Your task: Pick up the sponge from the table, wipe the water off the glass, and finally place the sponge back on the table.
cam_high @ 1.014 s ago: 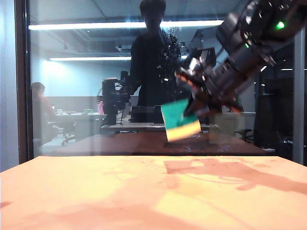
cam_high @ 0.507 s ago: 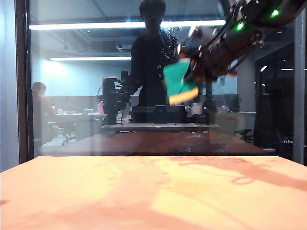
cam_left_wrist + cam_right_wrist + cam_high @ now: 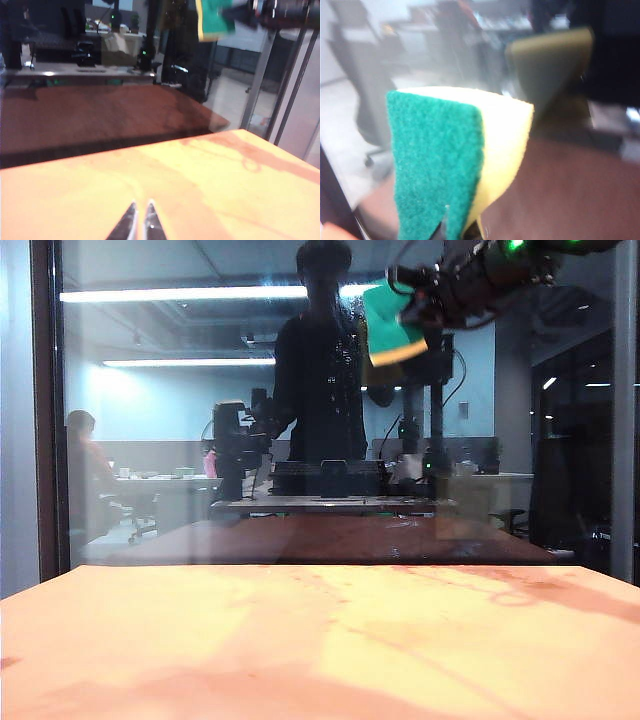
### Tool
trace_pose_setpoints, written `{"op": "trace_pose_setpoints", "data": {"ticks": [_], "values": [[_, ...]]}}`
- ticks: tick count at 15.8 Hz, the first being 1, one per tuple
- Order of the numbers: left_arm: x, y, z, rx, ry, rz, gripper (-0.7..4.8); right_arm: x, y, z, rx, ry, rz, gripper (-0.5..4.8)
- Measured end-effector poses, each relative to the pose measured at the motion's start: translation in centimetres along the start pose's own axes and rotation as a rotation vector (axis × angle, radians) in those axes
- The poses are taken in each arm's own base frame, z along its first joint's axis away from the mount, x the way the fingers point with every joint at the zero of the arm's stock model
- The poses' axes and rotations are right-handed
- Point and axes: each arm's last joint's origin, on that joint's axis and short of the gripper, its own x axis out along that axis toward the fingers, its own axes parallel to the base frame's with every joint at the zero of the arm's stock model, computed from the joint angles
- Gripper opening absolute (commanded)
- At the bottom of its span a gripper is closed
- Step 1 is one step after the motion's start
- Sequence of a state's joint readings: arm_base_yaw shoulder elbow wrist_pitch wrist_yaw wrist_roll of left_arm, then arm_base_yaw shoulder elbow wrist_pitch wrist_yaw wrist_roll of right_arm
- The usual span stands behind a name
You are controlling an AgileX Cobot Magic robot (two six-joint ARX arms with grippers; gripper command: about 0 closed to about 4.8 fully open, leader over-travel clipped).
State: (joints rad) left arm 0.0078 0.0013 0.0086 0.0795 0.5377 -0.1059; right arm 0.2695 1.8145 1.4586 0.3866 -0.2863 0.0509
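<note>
Right end effector (image 3: pixel 425 312) upper right, clamped on sponge (image 3: pixel 393 324) near glass (image 3: pixel 180 420); shallow grip risks slipping during wipe. Left end effector (image 3: pixel 139 220) together, low over table (image 3: pixel 300 640).

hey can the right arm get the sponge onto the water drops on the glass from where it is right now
Probably yes. The right gripper holds the sponge high up near the glass, just right of the water. Nothing shows between them. The left gripper sits shut, low over the table.
</note>
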Motion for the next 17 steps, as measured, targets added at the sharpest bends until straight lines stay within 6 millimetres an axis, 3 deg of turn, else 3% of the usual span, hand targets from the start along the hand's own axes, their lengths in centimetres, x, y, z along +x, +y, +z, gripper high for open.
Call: {"op": "trace_pose_setpoints", "data": {"ticks": [3, 6, 10, 13, 17], "values": [[0.0, 0.0, -0.1, -0.007, 0.012, 0.002, 0.24, 2.3, -0.6, 0.9, -0.011, -0.035, 0.023, -0.09], [0.0, 0.0, -0.1, -0.007, 0.012, 0.002, 0.24, 4.1, -1.3, 3.4, -0.041, -0.124, 0.031, -0.09], [0.0, 0.0, -0.2, -0.008, 0.013, 0.002, 0.24, 5.7, -2.5, 4.1, -0.036, -0.101, 0.031, -0.09], [0.0, 0.0, -0.2, -0.008, 0.014, 0.002, 0.24, 5.9, -2.7, 3.7, -0.022, -0.036, 0.027, -0.09], [0.0, 0.0, -0.2, -0.008, 0.014, 0.002, 0.24, 5.7, -3.0, 0.9, -0.012, 0.224, 0.018, -0.09]]}}
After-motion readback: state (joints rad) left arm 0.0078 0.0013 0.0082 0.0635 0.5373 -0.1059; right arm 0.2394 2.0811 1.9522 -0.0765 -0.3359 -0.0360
